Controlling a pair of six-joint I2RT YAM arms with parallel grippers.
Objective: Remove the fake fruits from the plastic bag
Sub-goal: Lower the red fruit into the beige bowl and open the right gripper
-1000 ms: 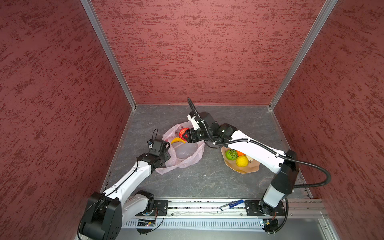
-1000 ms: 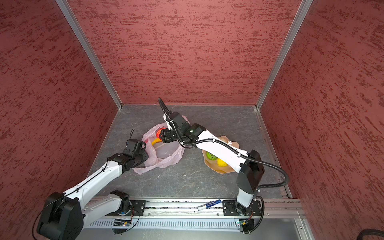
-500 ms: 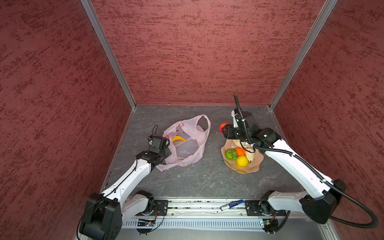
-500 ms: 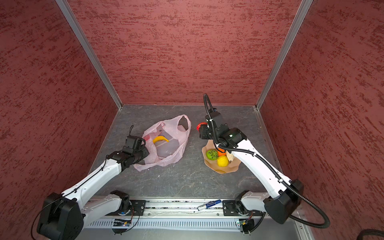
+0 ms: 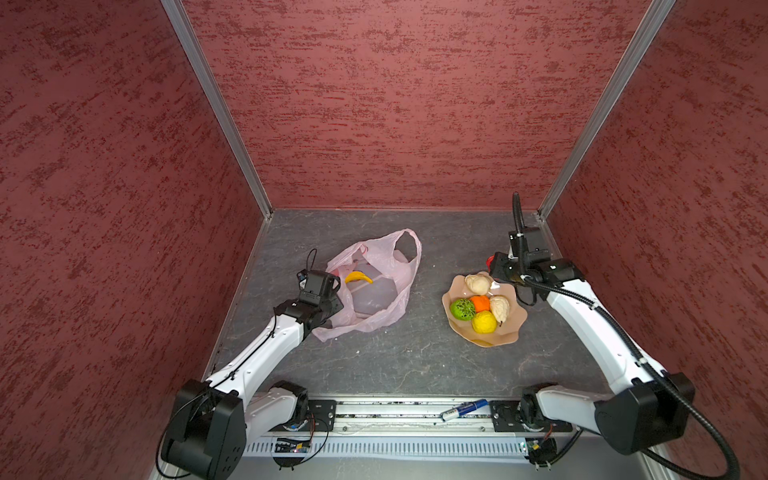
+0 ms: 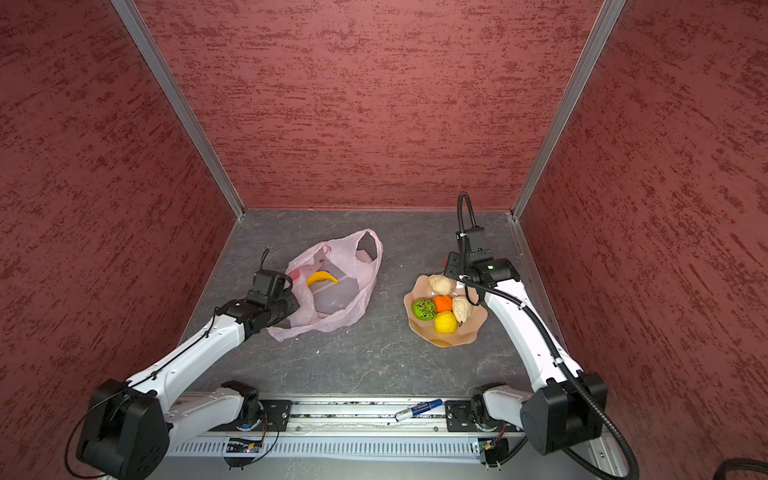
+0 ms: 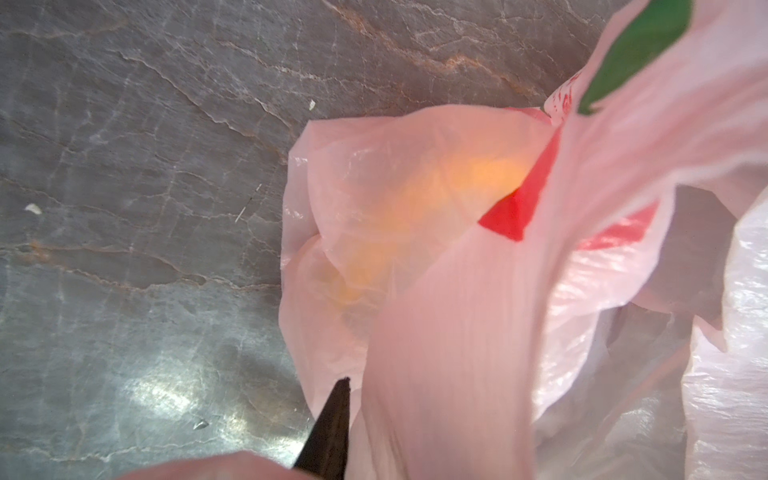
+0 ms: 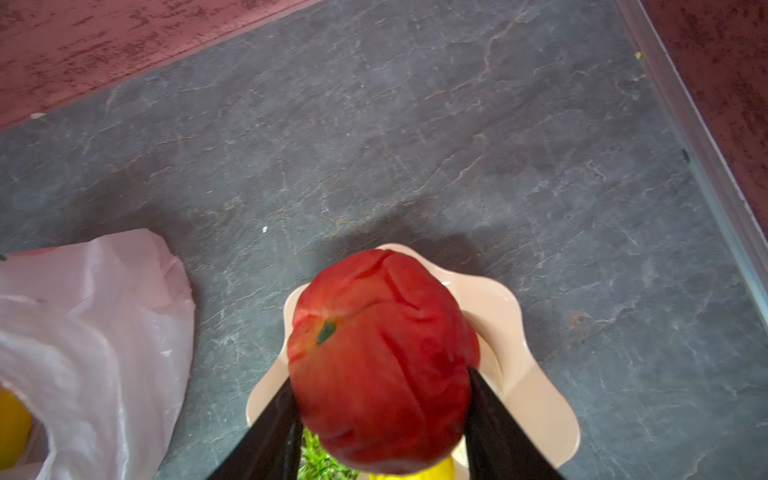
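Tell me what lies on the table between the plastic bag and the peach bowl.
Nothing: in both top views the stretch of grey table between the plastic bag and the peach bowl is bare.

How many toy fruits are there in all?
7. Five lie in the bowl: two cream pieces, a green ball, an orange one, a lemon. The right gripper holds the red one. The banana lies in the bag, whose folds may hide more.

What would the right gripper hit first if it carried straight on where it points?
Likely the rim of the peach bowl, just beyond the red fake fruit that the right gripper holds; depth is unclear.
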